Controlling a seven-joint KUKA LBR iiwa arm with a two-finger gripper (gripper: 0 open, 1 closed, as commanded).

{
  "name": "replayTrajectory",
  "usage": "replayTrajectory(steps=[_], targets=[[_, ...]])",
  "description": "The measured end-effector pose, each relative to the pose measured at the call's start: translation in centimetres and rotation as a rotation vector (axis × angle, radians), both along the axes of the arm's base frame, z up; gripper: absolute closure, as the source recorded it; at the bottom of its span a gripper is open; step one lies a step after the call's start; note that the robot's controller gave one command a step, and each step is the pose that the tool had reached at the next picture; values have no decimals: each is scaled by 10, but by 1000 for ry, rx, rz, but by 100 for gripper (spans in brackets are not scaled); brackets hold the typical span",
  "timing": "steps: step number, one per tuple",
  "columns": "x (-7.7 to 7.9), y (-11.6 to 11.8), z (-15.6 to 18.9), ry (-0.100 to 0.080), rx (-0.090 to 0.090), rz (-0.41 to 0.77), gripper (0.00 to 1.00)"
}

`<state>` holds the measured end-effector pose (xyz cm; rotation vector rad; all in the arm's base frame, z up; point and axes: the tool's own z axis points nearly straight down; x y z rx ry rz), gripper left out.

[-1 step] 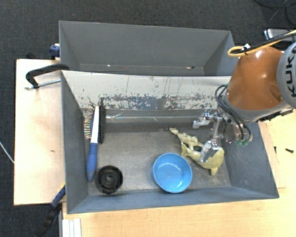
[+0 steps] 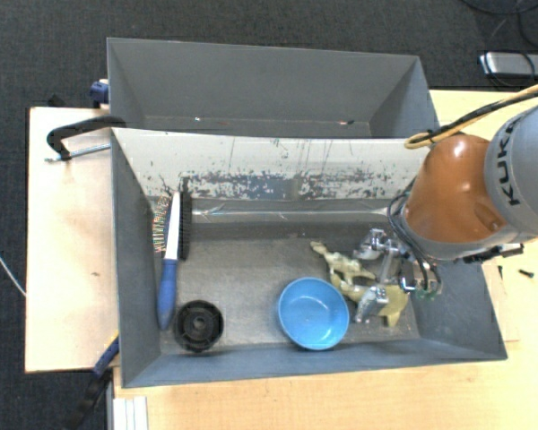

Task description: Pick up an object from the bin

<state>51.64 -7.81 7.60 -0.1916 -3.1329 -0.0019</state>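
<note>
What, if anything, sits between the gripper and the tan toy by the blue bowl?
Nothing visible. The gripper hangs directly over the tan toy, with its open fingers on either side of it. The blue bowl lies beside the toy, not in between.

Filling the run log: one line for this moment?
pincer open | astride cream toy animal | right of blue bowl

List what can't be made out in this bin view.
- Tan toy figure: camera view, right part hidden under the gripper; kind unclear.
- Bin floor at right: camera view, hidden by the arm's orange cover.
- Black round thing, lower left of the bin: too small to identify.
</note>
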Motion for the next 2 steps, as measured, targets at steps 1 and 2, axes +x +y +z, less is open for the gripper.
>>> replayTrajectory(steps=[1,2], targets=[[-2,25,-2,-13,-5,58,0],[1,26,-1,-23,-4,58,100]])
